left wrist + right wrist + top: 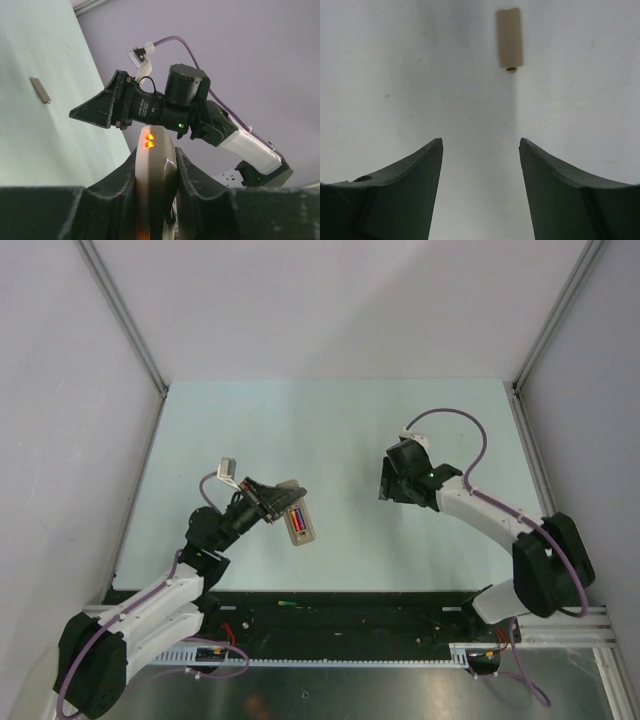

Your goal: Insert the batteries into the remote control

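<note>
My left gripper [283, 508] is shut on the white remote control [300, 523] and holds it above the table, back side up. Its open bay shows a red and a dark blue battery [296, 520] lying side by side. In the left wrist view the remote [152, 175] stands edge-on between the jaws of my left gripper [156, 167], with two orange lights at its far end. My right gripper [384, 483] is open and empty, a little right of the remote. In the right wrist view it [480, 142] hovers over bare table.
The small flat grey cover piece [509, 42] lies on the table ahead of the right gripper and also shows in the left wrist view [40, 90]. A small green cylinder [287, 603], perhaps the green battery, lies on the black strip at the near edge.
</note>
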`<state>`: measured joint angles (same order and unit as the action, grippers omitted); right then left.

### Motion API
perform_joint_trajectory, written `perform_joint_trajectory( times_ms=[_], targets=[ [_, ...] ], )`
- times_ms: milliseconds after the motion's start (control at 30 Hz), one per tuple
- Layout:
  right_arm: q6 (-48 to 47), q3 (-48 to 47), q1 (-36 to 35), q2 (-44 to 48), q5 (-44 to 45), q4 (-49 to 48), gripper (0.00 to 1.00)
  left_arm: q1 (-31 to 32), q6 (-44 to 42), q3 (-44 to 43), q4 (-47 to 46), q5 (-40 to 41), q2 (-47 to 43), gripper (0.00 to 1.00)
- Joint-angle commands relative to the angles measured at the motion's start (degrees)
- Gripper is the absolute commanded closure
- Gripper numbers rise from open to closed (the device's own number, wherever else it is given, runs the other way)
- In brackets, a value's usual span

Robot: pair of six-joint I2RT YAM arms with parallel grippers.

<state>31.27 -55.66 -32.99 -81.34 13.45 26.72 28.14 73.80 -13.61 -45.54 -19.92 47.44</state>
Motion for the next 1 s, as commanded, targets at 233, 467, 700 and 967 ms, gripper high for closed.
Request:
perform_joint_trajectory(
  times_ms=[233,467,700,967],
  targets=[
    [-8.9,-8.5,4.2,-13.1,6.4,-5.1,0.35,0.3,-2.5,-0.4,0.8,-0.6,-1.6,1.00],
    [-12.0,-13.8,4.5,-20.4,7.3,-4.1,0.31,0.4,-2.8,-0.3,1.1,-0.6,-1.7,1.00],
    [-13.5,-18.1,5.7,-26.0,7.1,-3.3,0.36,0.4,-3.1,-0.3,1.3,-1.0,-1.6,1.00],
    [-14.0,-19.9,7.1,-29.8,5.4,-2.3,0.41,0.4,-3.4,-0.6,1.3,-1.1,-1.6,1.00]
  ],
)
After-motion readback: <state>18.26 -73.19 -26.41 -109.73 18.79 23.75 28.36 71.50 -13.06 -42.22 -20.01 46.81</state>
